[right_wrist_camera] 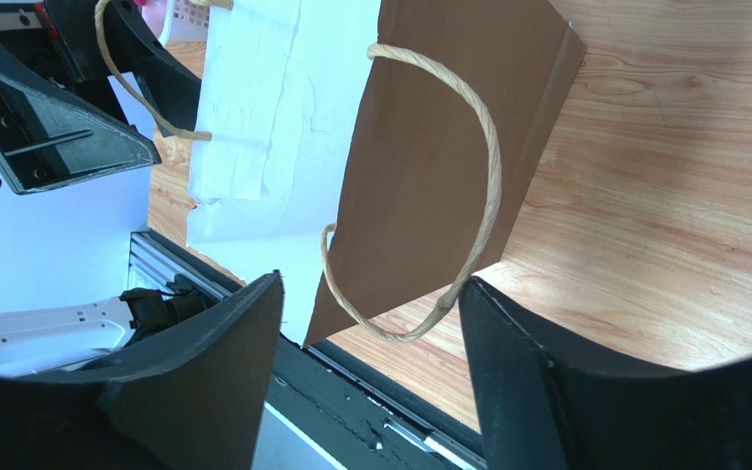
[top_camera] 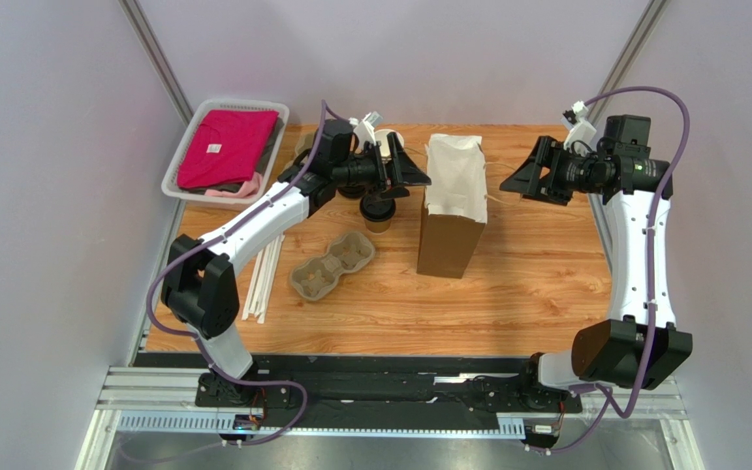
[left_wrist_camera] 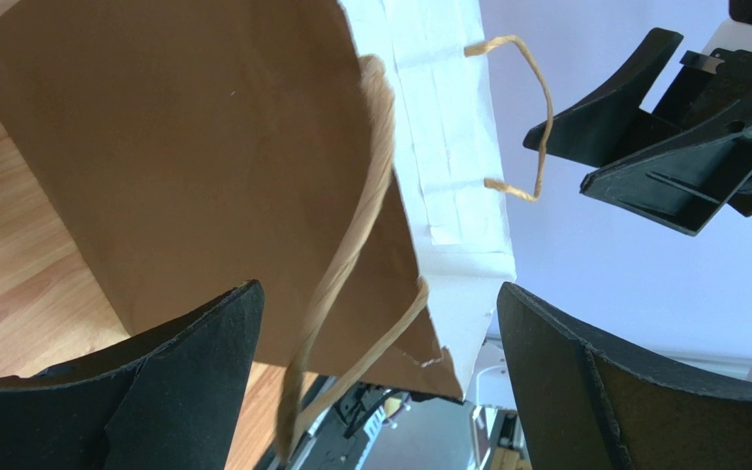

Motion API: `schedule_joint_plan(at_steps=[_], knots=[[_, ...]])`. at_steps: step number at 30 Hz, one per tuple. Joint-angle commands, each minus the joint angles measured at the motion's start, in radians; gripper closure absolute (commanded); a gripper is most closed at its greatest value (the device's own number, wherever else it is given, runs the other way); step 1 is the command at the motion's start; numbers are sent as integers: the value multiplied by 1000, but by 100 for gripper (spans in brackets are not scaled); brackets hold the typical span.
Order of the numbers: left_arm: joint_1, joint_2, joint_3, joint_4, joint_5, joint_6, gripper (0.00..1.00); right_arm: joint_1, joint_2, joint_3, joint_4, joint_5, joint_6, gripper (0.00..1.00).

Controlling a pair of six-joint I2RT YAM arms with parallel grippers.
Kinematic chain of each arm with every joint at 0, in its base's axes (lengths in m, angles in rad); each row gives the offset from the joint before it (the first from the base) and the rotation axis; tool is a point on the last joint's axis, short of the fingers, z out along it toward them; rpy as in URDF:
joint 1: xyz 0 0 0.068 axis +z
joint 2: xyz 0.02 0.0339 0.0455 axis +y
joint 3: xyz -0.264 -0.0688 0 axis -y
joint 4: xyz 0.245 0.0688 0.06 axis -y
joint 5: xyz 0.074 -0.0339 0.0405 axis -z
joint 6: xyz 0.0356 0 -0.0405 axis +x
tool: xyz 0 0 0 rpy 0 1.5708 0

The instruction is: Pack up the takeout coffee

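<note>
The takeout coffee [top_camera: 378,211], a small brown cup with a black lid, stands on the table left of the upright brown paper bag [top_camera: 453,206], just below my left gripper [top_camera: 404,176]. That gripper [left_wrist_camera: 378,294] is open by the bag's left rim. One twine handle [left_wrist_camera: 350,323] hangs loose between its fingers. My right gripper [top_camera: 524,180] faces the bag's right side. It [right_wrist_camera: 372,284] is open too, with the other twine handle [right_wrist_camera: 488,166] looping between its fingers, unpinched. The bag's white inside [right_wrist_camera: 262,108] shows at its open top.
A moulded pulp cup carrier [top_camera: 331,266] lies left of the bag, with white sticks [top_camera: 264,274] beside it. A white basket [top_camera: 186,157] with pink cloth sits at the back left. White-rimmed cups [top_camera: 370,130] stand behind the left gripper. Grey walls close in on three sides.
</note>
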Motion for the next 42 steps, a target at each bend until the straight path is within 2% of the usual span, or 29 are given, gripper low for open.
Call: schedule_joint_plan(at_steps=[1, 8, 11, 15, 17, 18, 19, 20, 21, 22, 23, 24, 25, 26, 27, 30, 33, 42], knots=[[14, -100, -65, 151, -11, -19, 2, -6, -41, 40, 4, -5, -4, 26], [74, -227, -181, 190, -12, 13, 2, -6, -38, 66, 2, -5, -1, 15], [130, -299, -238, 153, 5, 60, 1, -8, -37, 83, 2, -5, -1, 12], [250, -411, -295, 19, 52, 226, 1, -17, -32, 114, -7, -8, -1, 10], [307, -468, -284, -61, 116, 484, 1, -25, -26, 141, -13, -10, 1, 10], [359, -482, -257, -154, 165, 593, 1, -26, -23, 152, -15, -8, 3, 9], [381, -490, -235, -219, 231, 913, 1, -28, -20, 172, -16, -8, 3, 8], [396, -488, -203, -320, 332, 1109, 1, -29, -15, 183, -16, -8, 7, 7], [401, -485, -130, -562, 337, 1295, 1, -31, -9, 190, -16, -7, 7, 4], [401, -471, -103, -675, 347, 1511, 1, -31, -6, 198, -16, -5, 7, 4], [401, -464, -80, -780, 348, 1843, 1, -32, -2, 212, -16, -7, 9, 4], [401, -456, -56, -930, 341, 1998, 1, -31, 0, 215, -18, -7, 9, 3], [401, -442, -54, -978, 334, 2107, 2, -32, 4, 217, -19, -5, 9, 3], [401, -433, -56, -1021, 325, 2319, 2, -32, 8, 214, -19, -7, 9, 2], [399, -425, -71, -1090, 321, 2407, 2, -32, 8, 212, -19, -3, 9, 1], [382, -373, -114, -1140, 284, 2627, 3, -32, 9, 203, -18, -7, 12, 0], [341, -304, -140, -1149, 236, 2769, 5, -32, 9, 197, -16, -5, 13, 0], [218, -85, -132, -1106, 124, 2957, 9, -32, -14, 152, -5, -2, 22, 0]])
